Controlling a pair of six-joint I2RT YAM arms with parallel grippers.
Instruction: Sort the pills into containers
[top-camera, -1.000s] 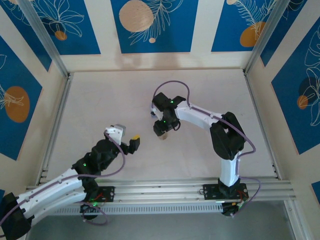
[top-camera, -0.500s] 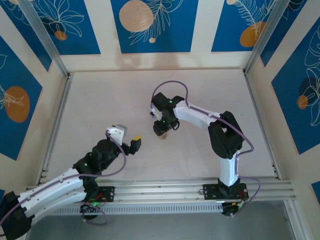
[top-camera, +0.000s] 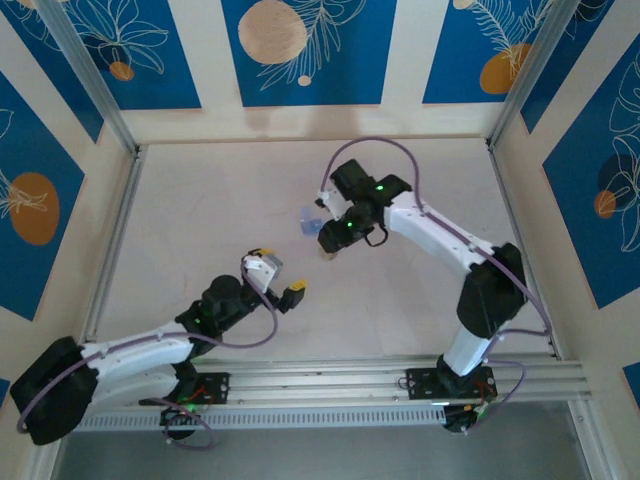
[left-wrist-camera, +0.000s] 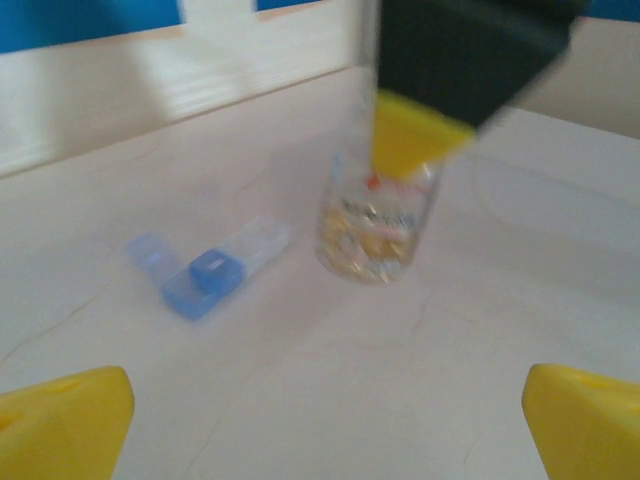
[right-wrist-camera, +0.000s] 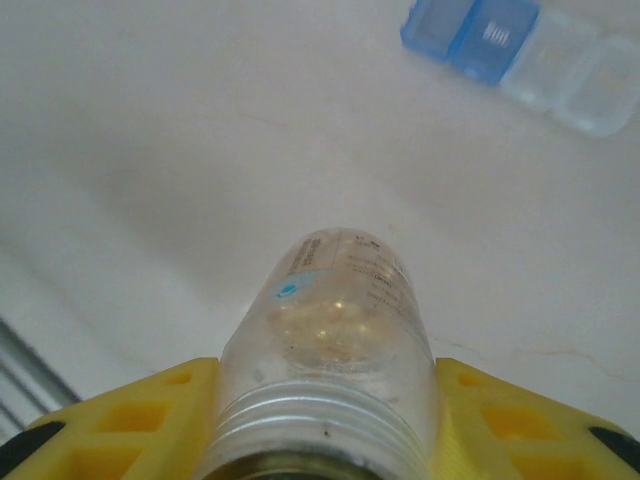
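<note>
Around the middle of the surface (top-camera: 200, 190), a touch to the right, we've got the right pincer (right-wrist-camera: 325, 420) clenched on a small clear vial (right-wrist-camera: 335, 320), with its yellow pads (right-wrist-camera: 140, 415) pressed against both sides just below the threaded neck. The pills (right-wrist-camera: 320, 335) show through the wall as a tan-gold clump, way too small for us to pick out one by one. From the left wrist view the vial hangs upright under that pincer, though we honestly can't tell if its base is touching the surface or lifted off it. The pill box (top-camera: 308, 224) lies flat just beside the vial, on its left and slightly farther back, blue at one end and clear at the other. Over on the near left, the left pincer (top-camera: 280, 273) is released and spread wide, facing the vial and the box and well apart from both, with bare surface between its yellow tips.
</note>
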